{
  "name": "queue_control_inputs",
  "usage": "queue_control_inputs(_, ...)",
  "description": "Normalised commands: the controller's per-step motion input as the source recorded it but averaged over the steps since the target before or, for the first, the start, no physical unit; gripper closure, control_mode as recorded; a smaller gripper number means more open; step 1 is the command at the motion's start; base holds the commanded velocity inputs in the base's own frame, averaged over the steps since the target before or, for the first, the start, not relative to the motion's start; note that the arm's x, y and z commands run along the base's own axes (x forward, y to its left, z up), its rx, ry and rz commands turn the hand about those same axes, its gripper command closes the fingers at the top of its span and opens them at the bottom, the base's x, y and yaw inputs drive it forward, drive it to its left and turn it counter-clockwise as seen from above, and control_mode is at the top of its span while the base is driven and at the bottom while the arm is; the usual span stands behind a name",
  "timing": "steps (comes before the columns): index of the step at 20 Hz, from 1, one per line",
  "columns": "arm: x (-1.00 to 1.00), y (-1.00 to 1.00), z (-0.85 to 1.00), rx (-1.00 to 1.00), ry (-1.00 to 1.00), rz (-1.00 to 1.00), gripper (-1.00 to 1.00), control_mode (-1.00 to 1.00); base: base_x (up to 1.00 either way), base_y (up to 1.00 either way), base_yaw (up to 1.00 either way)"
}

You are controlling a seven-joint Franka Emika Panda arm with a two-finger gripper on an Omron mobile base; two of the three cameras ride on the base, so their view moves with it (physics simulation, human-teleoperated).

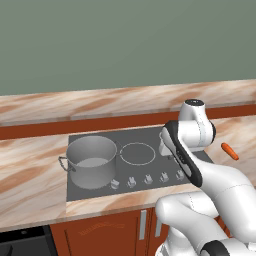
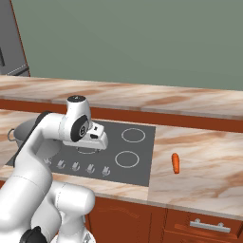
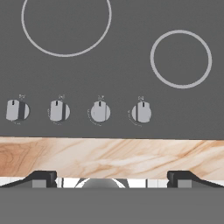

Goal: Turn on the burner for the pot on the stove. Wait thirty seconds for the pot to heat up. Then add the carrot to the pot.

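On the stove (image 1: 150,137), the pot (image 1: 91,161) stands tall at 9 o'clock, walling off that side. The ringed surface from centre toward 3 o'clock lies flat and open. The knobs (image 3: 99,111) at 6 o'clock are low bumps. The carrot (image 2: 175,163) lies apart on bare tabletop (image 2: 199,161).

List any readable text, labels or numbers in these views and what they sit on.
None can be read.
Small marks above each knob on the stove, seen in the hand view: too small and blurred to read.
White ring markings on the cooktop: burner outlines, not text.
Pot, carrot, counter: no lettering visible.
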Motion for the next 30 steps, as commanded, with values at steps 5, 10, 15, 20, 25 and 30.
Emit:
queue_control_inputs(5,0.00,0.00,0.00,0.00,0.00,0.00,-1.00,-1.00,0.00,0.00,0.00)
queue_control_inputs(10,0.00,0.00,0.00,0.00,0.00,0.00,-1.00,-1.00,0.00,0.00,0.00)
queue_control_inputs(15,0.00,0.00,0.00,0.00,0.00,0.00,-1.00,-1.00,0.00,0.00,0.00)
queue_control_inputs(20,0.00,0.00,0.00,0.00,0.00,0.00,-1.00,-1.00,0.00,0.00,0.00)
queue_control_inputs(25,0.00,0.00,0.00,0.00,0.00,0.00,-1.00,-1.00,0.00,0.00,0.00)
queue_control_inputs(30,0.00,0.00,0.00,0.00,0.00,0.00,-1.00,-1.00,0.00,0.00,0.00)
